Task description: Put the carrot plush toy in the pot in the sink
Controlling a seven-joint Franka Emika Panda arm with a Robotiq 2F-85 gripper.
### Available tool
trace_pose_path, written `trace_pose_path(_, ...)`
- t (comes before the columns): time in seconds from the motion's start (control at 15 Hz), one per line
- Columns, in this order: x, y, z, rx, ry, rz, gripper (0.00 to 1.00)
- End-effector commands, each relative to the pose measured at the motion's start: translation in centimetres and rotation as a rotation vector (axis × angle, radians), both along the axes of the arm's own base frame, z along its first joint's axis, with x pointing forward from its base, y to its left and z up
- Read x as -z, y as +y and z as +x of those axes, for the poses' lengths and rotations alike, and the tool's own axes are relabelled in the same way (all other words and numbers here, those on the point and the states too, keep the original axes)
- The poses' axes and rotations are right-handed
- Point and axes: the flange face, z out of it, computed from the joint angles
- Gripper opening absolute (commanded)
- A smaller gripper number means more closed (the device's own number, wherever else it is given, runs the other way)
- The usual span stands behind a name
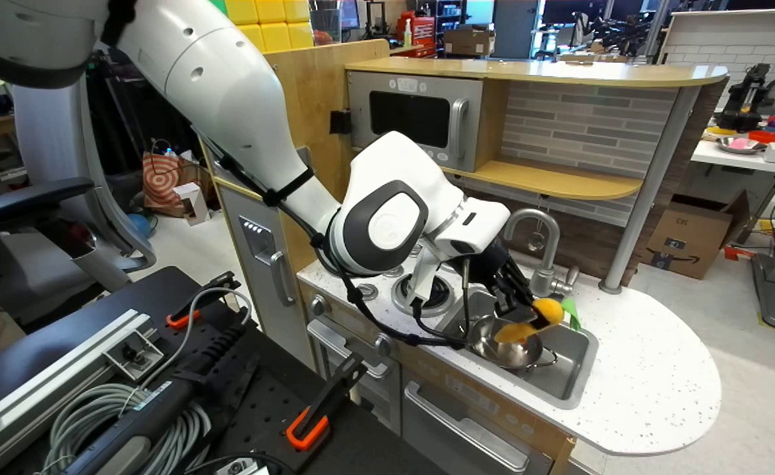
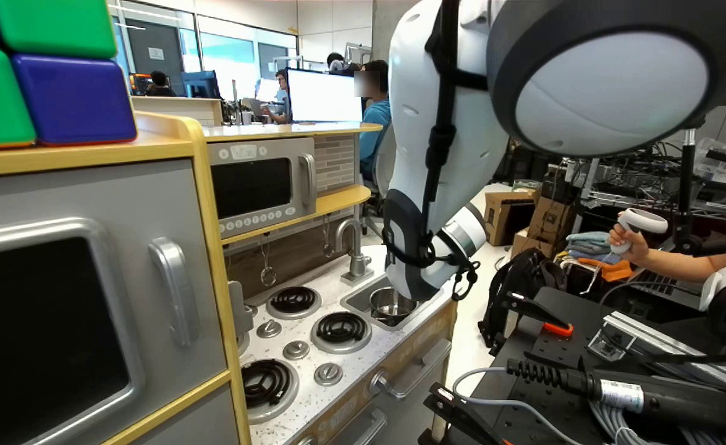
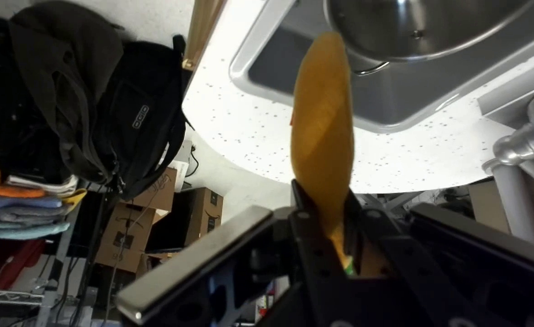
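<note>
Fingers (image 3: 304, 227) of the gripper (image 3: 324, 193) are pinching the carrot plush toy (image 3: 322, 122); it runs up the middle of the wrist view, orange end up-frame, a bit of green low between the fingers. Right of centre in an exterior view it's tilted, green end higher and rightward, orange end drawn across the pot (image 1: 506, 357). Pot sits in the sink (image 1: 572, 346), upper right of the wrist view; in an exterior view the toy isn't visible, arm (image 2: 421, 136) likely blocking. My read: grasp and lift done, toy not in pot yet. Left: centre over pot, lower, let go, back off. Can't tell the height gap
</note>
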Motion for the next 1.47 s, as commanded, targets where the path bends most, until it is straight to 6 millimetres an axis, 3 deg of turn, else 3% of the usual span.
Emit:
trace_pose_path(0.0,1.4,1.4,3.2,0.076,-0.066,0.011,0.00)
trace_pose_path(0.13,2.2,2.3,4.6,0.109,-0.106,0.016,0.03)
trace_pose_path(0.2,2.3,2.3,4.9,0.112,-0.109,0.018,0.11)
trace_pose_path(0.27,2.5,2.4,5.1,0.123,-0.118,0.023,0.36)
trace_pose_path(0.4,2.4,2.5,5.1,0.107,-0.120,0.022,0.44)
trace_pose_path(0.67,1.0,1.8,3.9,0.077,-0.089,0.027,0.74)
trace_pose_path(0.87,-1.2,0.5,2.3,0.068,-0.105,0.031,0.96)
trace_pose_path(0.93,-2.4,0.1,1.4,0.059,-0.122,0.039,1.00)
trace_pose_path(1.4,-10.5,-3.2,-4.5,-0.017,-0.220,0.073,1.00)
